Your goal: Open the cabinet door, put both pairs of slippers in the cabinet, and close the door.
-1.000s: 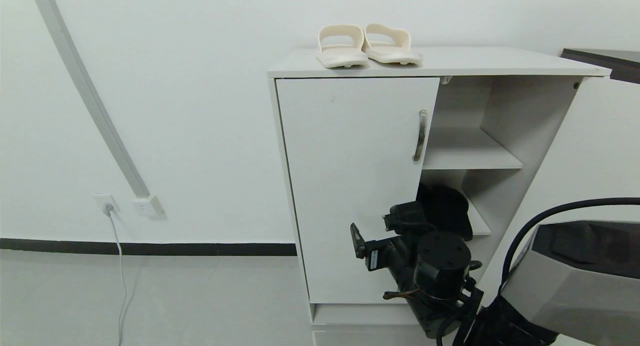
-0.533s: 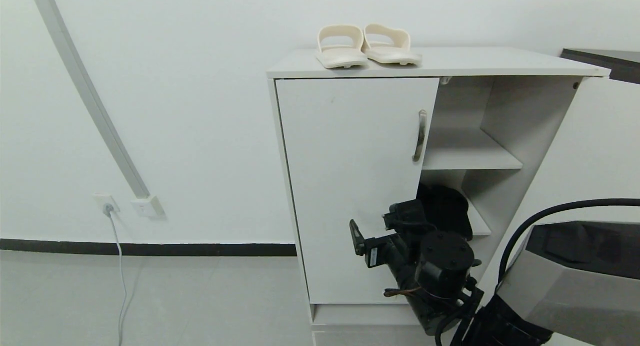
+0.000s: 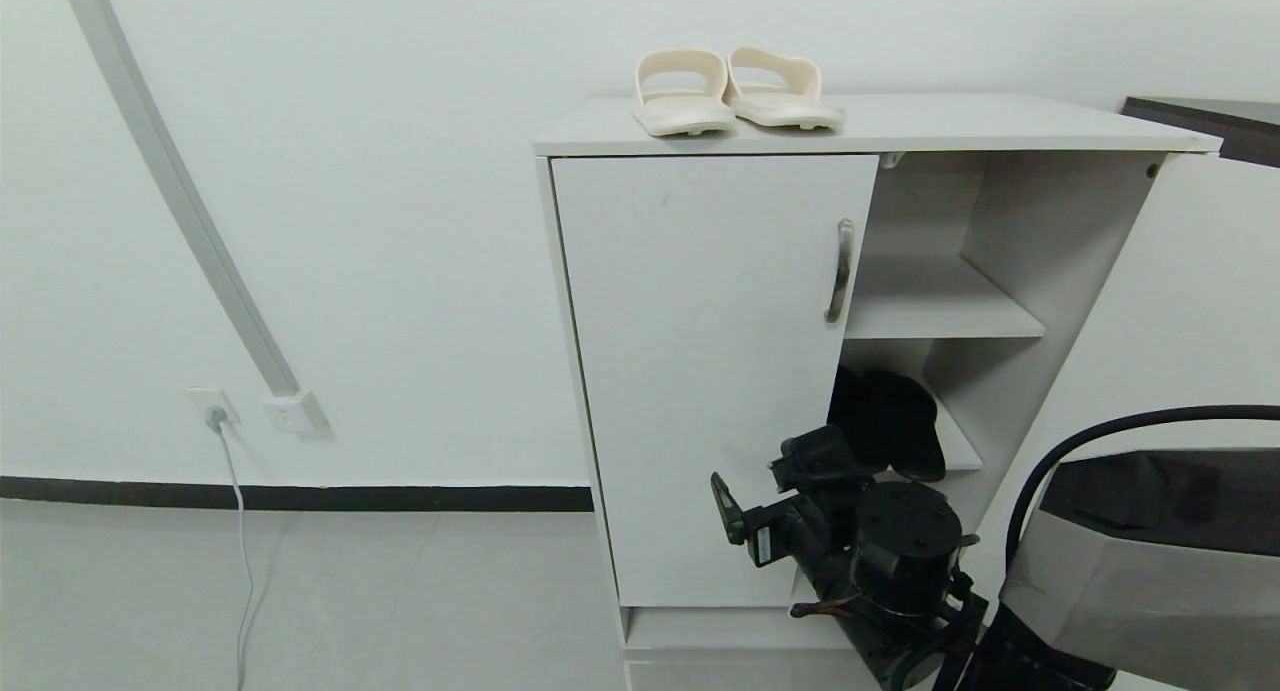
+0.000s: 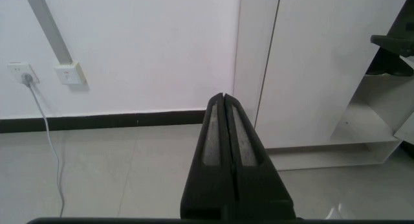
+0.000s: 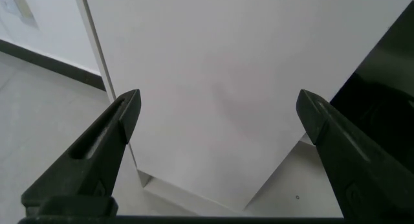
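Fingers (image 5: 107,146) of the right gripper (image 5: 220,107) stand wide apart and empty before the shut left door (image 3: 700,371), free for another pick. Those of the left gripper (image 4: 223,107) are pressed together on nothing, off to the cabinet's side. With the right door (image 3: 1180,301) open for access, the black pair (image 3: 895,421) lies on the lower shelf (image 3: 962,453). The cream pair (image 3: 735,91) waits at the front edge of the cabinet top (image 3: 1000,121).

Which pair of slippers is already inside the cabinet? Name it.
The black pair, lying on a shelf inside the open cabinet. The cream pair sits outside, on the cabinet's top.
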Tool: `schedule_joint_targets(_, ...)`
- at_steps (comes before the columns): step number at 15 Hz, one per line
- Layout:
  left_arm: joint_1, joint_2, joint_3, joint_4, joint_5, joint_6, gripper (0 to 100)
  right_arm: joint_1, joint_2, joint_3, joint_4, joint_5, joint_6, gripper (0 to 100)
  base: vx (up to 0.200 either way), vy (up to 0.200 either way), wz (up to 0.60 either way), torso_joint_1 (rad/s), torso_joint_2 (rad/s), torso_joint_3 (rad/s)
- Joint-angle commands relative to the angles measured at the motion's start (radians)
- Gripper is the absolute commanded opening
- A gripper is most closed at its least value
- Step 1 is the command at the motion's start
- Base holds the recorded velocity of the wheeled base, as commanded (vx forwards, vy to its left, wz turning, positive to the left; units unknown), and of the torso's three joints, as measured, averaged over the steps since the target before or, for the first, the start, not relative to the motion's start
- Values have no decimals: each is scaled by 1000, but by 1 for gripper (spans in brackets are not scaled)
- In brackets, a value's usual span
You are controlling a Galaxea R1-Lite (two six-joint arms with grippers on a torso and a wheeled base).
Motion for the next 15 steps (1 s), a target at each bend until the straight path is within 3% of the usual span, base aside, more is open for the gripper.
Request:
schedule_joint_targets(1,0,1,0,0,1,0,0,0,9,-3,-1,2,1,100,0,0,0,0,0,0)
schedule_joint_targets(4,0,1,0,0,1,0,0,0,6,-3,-1,2,2,100,0,0,0,11,-94,-89)
schedule_joint_targets(15,0,1,0,0,1,0,0,0,-12,-32,-1,-9,5,100,0,0,0,98,-431,-336)
